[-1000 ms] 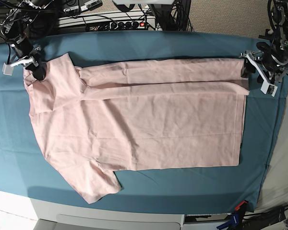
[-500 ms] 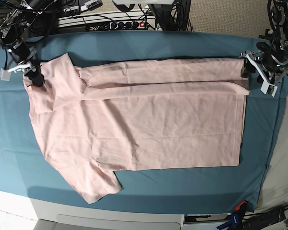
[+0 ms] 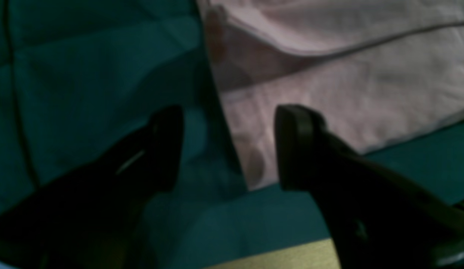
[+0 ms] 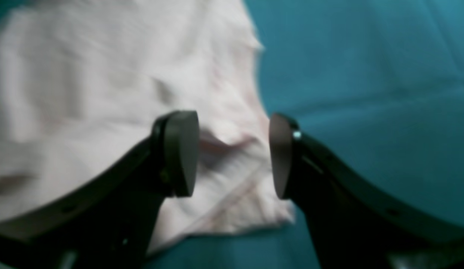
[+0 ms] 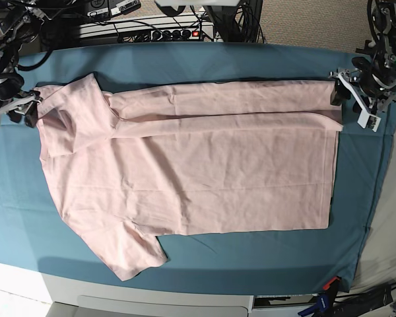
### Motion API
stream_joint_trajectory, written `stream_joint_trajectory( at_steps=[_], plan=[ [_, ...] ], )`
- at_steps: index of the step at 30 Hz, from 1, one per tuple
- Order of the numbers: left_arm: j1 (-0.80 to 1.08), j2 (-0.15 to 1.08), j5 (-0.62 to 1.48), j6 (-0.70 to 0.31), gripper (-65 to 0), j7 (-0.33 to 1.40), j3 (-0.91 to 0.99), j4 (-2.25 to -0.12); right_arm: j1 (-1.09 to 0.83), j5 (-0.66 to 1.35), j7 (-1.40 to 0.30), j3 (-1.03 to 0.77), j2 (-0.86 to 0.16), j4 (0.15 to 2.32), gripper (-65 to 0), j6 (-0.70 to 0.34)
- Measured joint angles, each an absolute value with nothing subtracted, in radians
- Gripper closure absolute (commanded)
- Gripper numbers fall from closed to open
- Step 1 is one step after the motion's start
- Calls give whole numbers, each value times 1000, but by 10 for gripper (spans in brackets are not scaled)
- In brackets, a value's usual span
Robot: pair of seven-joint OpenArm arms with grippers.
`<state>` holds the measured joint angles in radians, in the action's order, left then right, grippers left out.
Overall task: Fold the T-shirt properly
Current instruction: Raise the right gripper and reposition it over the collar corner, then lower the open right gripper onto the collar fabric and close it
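Observation:
The pale pink T-shirt (image 5: 198,165) lies spread on the teal table cloth (image 5: 251,254), plain side up. Its far long edge is folded inward, and one sleeve (image 5: 129,254) sticks out at the near left. My right gripper (image 5: 16,112) hovers open at the shirt's far-left corner, just off the fabric. In the right wrist view the right gripper (image 4: 230,153) stands with wide jaws over the T-shirt (image 4: 86,93) edge. My left gripper (image 5: 346,99) is open at the far-right corner. The left wrist view shows the left gripper (image 3: 230,149) straddling the T-shirt (image 3: 347,93) hem corner.
Cables and a power strip (image 5: 162,32) lie beyond the table's far edge. The white table front (image 5: 119,300) runs along the bottom. Clamps (image 5: 323,297) sit at the near right corner. Tan floor (image 5: 389,218) shows to the right of the cloth.
My right gripper opened, let go of the shirt's far-left corner and drew left off the fabric; that corner now reaches a little further left. The left arm stayed put.

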<state>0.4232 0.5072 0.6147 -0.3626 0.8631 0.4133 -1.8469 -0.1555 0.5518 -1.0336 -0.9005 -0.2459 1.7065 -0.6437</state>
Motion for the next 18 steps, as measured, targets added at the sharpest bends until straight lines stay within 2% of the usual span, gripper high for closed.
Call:
stream_joint_trajectory(
  at_steps=[2,11,14,18],
  plan=[
    [423,506,614,-362,-384,863,413,-1847,-155,530,-1028,-901,-246,1703,-306,-594],
    [423,485,617,-362,-384,863,413,-1847,-155,627,-1047,-900,-246,1627,-306,-599],
    [423,485,617,-363,-384,863,413,-1847,-155,524,-1017,-900,-245,1610,-306,-599],
    [423,485,618,-362,-384,863,413,-1847,-156,423,-954,-901,-250,1607,-305,-546]
  ],
)
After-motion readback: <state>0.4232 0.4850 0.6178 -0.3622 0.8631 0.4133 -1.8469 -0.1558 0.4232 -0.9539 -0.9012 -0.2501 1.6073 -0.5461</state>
